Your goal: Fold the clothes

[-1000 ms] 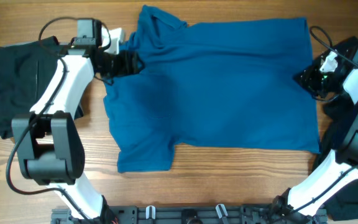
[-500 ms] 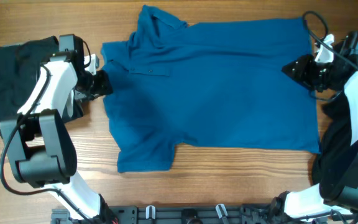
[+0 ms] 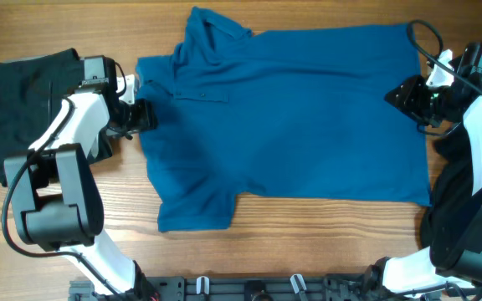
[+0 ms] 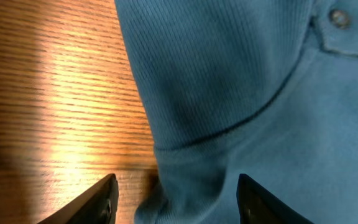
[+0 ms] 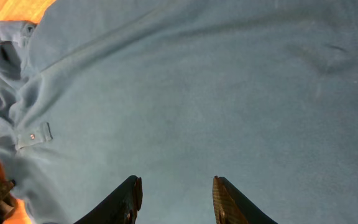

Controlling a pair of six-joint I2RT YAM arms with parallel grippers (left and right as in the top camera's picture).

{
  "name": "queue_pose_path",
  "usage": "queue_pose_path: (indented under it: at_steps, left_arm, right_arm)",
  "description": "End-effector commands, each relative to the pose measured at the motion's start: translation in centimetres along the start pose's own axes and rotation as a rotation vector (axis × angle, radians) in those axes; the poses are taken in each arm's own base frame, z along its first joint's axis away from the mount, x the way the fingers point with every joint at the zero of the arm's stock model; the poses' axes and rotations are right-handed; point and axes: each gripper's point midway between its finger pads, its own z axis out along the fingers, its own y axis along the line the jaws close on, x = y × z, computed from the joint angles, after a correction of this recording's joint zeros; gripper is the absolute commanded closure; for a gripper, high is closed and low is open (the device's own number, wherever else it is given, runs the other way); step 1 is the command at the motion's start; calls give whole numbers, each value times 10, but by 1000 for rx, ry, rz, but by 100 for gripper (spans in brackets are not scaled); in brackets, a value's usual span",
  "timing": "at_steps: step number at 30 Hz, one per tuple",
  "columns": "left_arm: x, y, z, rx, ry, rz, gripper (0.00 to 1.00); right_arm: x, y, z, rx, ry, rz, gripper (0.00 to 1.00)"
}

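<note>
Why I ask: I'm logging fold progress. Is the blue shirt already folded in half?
No, the blue shirt lies spread wide across the table, with its collar and button placket showing.

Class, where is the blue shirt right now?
Overhead view: the blue shirt lies spread across the table's middle, between the left gripper and the right gripper.

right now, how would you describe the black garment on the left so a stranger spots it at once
Find the large blue shirt spread flat across the middle of the wooden table. Beyond its collar end, past the left gripper, a black garment lies at the table's left edge. It is dark and rumpled, the shirt blue and flat.
</note>
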Motion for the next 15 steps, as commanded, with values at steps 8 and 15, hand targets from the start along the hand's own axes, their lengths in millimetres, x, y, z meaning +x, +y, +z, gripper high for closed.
queue_pose_path:
  at_steps: [8, 15]
  left_arm:
    - [18, 1, 26, 36, 64, 4, 96]
    - [4, 88, 1, -259, -22, -288, 96]
  right_arm:
    - [-6, -26, -1, 148, -29, 11, 51]
    - [-5, -62, -6, 345, -21, -48, 49]
